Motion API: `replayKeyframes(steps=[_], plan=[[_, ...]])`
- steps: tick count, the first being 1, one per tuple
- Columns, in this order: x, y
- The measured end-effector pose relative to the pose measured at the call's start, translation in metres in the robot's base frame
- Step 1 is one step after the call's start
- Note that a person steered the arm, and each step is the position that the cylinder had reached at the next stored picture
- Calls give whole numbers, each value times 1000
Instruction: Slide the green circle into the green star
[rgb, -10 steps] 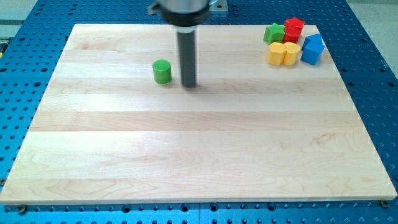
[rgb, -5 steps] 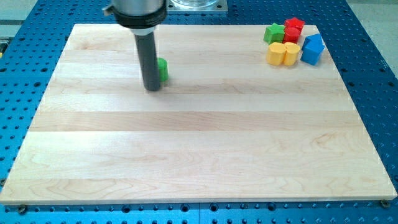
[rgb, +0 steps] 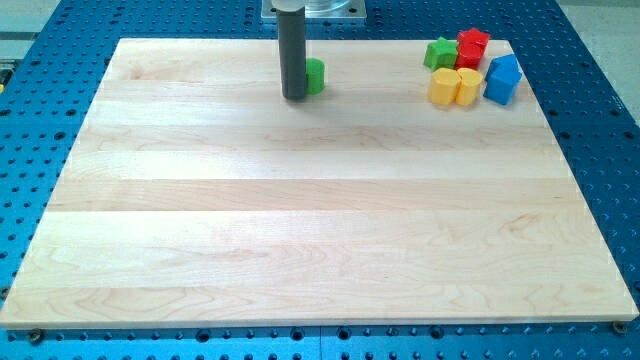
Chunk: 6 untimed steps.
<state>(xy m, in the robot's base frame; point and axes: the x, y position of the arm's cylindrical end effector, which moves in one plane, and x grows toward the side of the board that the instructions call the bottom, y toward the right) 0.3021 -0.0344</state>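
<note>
The green circle (rgb: 315, 76) is a small green cylinder near the view's top, a little left of centre on the wooden board (rgb: 320, 240). My tip (rgb: 294, 97) stands right against its left side and hides part of it. The green star (rgb: 439, 53) sits at the view's top right, well to the right of the circle, in a cluster of blocks.
Next to the green star are two red blocks (rgb: 472, 46), two yellow blocks (rgb: 443, 87) (rgb: 467, 86) and two blue blocks (rgb: 502, 79), all touching or nearly so. The board lies on a blue perforated table (rgb: 600, 90).
My tip went from the circle's right side round to its left, then moved right and up the view. The green circle has slid right and up with it.
</note>
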Motion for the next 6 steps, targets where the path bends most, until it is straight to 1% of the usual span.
replayKeyframes(steps=[3, 4, 5, 6], plan=[[-5, -11], [-12, 28], [-27, 74], [-28, 63]])
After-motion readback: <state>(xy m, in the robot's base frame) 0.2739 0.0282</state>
